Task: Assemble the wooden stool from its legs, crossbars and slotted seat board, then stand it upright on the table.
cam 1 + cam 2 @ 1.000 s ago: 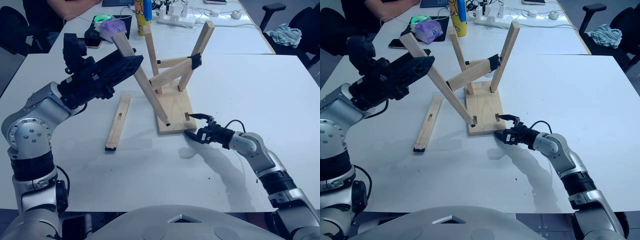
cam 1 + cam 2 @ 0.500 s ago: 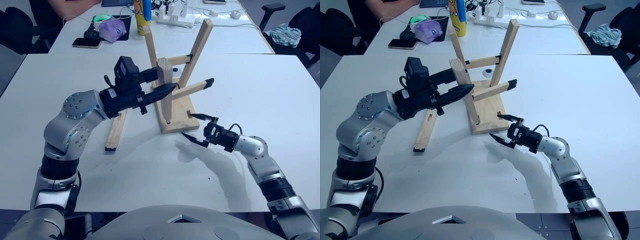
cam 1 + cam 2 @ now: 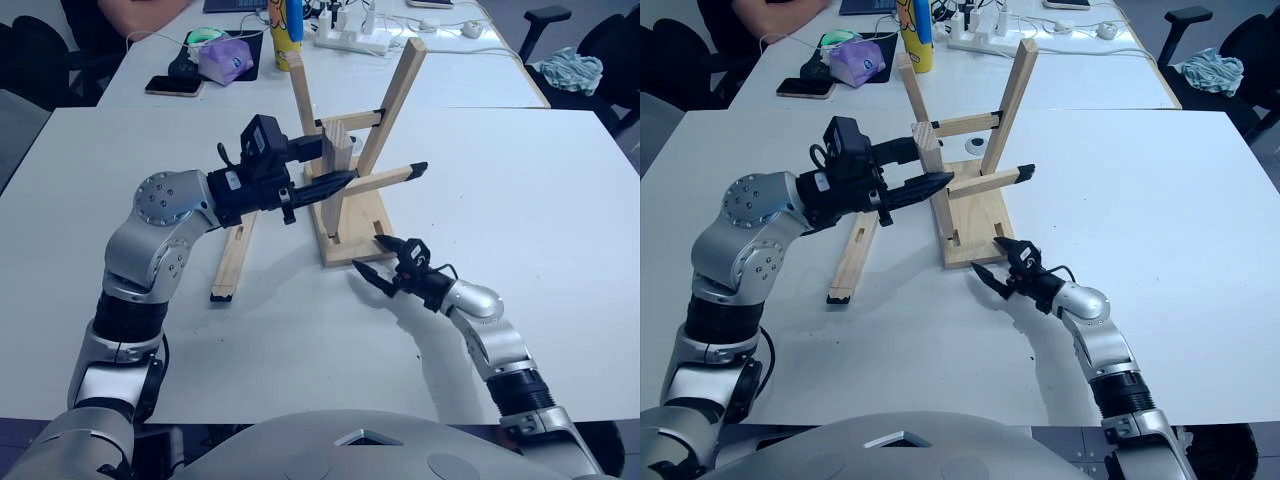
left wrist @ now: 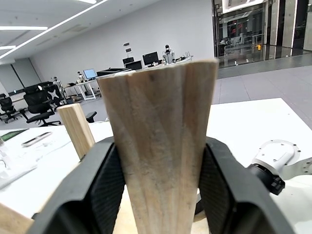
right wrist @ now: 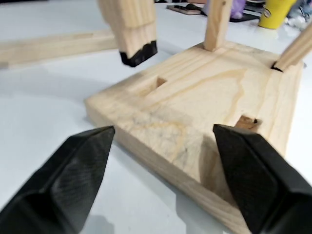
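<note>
Seat board (image 3: 355, 215): flat on the table (image 3: 560, 210) at mid-scene, slotted face up. Far-left leg (image 3: 302, 98) and far-right leg (image 3: 398, 95): standing in the two far slots, leaning apart toward their tops, joined by a crossbar (image 3: 352, 120). Left gripper (image 3: 325, 165): reaching in from the left, fingers (image 4: 105, 190) clamped on either face of a third leg (image 3: 335, 210), near its top end. Third leg: roughly upright over the board's near-left corner, black-tipped lower end (image 5: 139, 53) close to the near-left slot (image 5: 157, 80) but not seated in it. Second crossbar (image 3: 385, 180): projecting rightward from the third leg, slightly raised, black end free in the air and clear of the far-right leg. Near-right slot (image 5: 248, 121): open, nothing in it. Right gripper (image 3: 370, 256): low over the table just near of the board's near edge, fingers spread wide apart, holding nothing, one tip (image 5: 92, 146) toward the near-left corner, the other (image 5: 243, 151) toward the near-right slot. Fourth leg (image 3: 235, 255): lying flat on the table left of the board, well clear of both grippers. Far side, on a neighbouring table: yellow bottle (image 3: 288, 30), power strip (image 3: 350, 40), phone (image 3: 168, 86).
</note>
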`<state>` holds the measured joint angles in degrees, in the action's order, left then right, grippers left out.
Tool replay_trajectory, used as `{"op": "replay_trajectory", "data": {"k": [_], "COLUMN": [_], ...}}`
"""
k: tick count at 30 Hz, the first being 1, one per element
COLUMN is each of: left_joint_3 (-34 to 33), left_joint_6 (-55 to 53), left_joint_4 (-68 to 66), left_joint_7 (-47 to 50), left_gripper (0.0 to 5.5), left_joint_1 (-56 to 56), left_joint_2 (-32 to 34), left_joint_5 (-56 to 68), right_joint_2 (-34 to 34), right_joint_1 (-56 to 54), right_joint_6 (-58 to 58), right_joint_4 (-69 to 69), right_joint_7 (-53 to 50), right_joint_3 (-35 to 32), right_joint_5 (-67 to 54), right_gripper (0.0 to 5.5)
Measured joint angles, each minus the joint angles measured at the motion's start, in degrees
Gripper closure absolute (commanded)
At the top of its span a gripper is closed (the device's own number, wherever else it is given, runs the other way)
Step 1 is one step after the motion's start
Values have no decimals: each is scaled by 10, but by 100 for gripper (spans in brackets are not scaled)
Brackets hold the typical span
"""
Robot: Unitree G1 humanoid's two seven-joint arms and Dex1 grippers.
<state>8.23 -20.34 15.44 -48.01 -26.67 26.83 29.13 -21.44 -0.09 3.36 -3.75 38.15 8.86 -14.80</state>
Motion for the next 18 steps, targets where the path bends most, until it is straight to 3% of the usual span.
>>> {"op": "replay_trajectory", "data": {"k": [11, 18], "left_joint_3": [7, 6], "left_joint_6": [36, 45], "left_joint_4": [-35, -51], "left_joint_7": [-14, -17], "left_gripper": [347, 347], "left_joint_1": [16, 22], "left_joint_2": [-18, -35], "left_joint_5": [-29, -34], "right_joint_2": [27, 32], "right_joint_1": [-1, -9], "right_joint_6": [73, 83], "right_joint_4": [25, 30], "right_joint_7": [-3, -26], "right_joint_3": [-19, 0], "right_joint_5": [-37, 6], "right_gripper": [363, 464]}}
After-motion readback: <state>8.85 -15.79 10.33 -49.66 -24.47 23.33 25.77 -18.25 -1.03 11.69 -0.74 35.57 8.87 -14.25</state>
